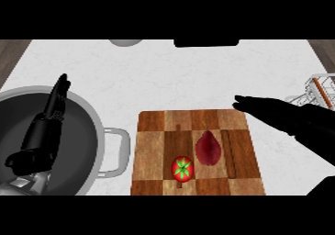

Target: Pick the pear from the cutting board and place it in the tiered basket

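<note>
The right hand [285,114], fingers straight and empty, hangs at the corner of the cutting board [153,137]; misaligned closure may knock the pear [209,148] into the tomato [182,168].

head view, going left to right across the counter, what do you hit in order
left hand → pot's side handle → tomato → pear → tiered basket. The right hand overlaps the basket's span, so it is left out.

Red pear [209,148] on cutting board [153,137]
</note>
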Available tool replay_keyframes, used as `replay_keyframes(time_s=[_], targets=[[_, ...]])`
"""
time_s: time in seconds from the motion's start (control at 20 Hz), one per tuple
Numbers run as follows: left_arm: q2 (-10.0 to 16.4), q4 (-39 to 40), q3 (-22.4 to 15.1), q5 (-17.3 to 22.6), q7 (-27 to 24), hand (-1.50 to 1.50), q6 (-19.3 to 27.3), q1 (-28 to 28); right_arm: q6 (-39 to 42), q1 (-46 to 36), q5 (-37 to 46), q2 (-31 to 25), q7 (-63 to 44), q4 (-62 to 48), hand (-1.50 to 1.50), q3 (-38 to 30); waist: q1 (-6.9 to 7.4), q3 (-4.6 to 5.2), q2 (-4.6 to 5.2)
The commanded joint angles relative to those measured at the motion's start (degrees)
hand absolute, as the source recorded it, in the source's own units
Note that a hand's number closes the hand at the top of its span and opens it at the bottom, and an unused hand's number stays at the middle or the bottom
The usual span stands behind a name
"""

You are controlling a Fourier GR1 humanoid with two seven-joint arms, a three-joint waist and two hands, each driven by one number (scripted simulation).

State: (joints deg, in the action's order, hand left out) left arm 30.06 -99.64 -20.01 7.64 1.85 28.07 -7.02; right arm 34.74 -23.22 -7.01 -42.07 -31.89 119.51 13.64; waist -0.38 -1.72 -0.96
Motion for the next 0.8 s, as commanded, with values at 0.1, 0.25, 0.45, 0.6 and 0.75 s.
replay_keyframes(time_s=[0.1,0.25,0.45,0.6,0.75], targets=[[-7.5,5.3,-2.7,2.4,2.6,0.0,0.9,-2.8,1.6,-0.9,1.5,0.6,-7.1,0.8,-1.5,5.6,-0.86,1.87,1.27],[-6.2,4.5,-1.6,3.4,2.6,0.0,0.3,-1.6,0.8,0.6,3.2,1.9,-8.8,0.9,-1.5,6.9,-0.45,1.8,1.17],[-6.3,5.3,-1.8,2.8,2.0,0.0,0.3,-2.4,0.9,-1.0,4.6,2.0,-11.6,2.5,-1.5,7.1,-0.59,1.8,1.07],[-8.5,4.4,-4.3,1.0,2.1,0.0,2.9,-1.1,2.0,-0.6,6.7,0.8,-10.3,1.9,-1.5,6.8,-0.55,1.74,1.1],[-8.2,5.9,-3.2,1.9,1.5,0.0,2.1,-1.8,3.3,-1.0,8.3,0.6,-10.1,1.4,-1.5,7.9,-0.63,1.78,1.25]])
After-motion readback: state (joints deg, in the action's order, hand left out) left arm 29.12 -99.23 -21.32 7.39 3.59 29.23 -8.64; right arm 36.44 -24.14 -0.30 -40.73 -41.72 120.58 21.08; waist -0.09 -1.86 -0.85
